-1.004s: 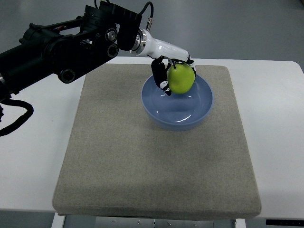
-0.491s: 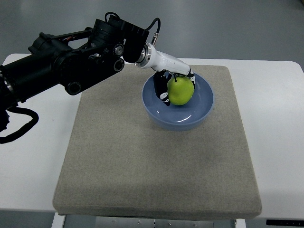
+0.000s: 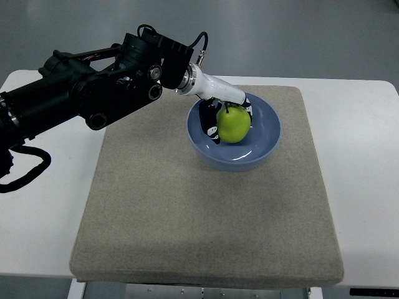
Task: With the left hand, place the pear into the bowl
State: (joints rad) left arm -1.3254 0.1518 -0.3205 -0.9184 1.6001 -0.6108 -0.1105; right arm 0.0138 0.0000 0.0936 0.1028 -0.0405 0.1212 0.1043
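Note:
A green pear (image 3: 233,124) is low inside the blue bowl (image 3: 265,149), which stands on the grey mat toward the back. My left hand (image 3: 225,121) reaches in from the upper left over the bowl's rim, its black and white fingers (image 3: 209,122) still curled around the pear. I cannot tell whether the pear touches the bowl's bottom. The right arm does not show.
The grey felt mat (image 3: 187,212) covers most of the white table (image 3: 361,174). My bulky black left arm (image 3: 93,87) hangs over the table's back left corner, with a cable looping at the left edge.
My left hand has lowered the pear from above the bowl's far rim down into the bowl, and the arm has dropped with it.

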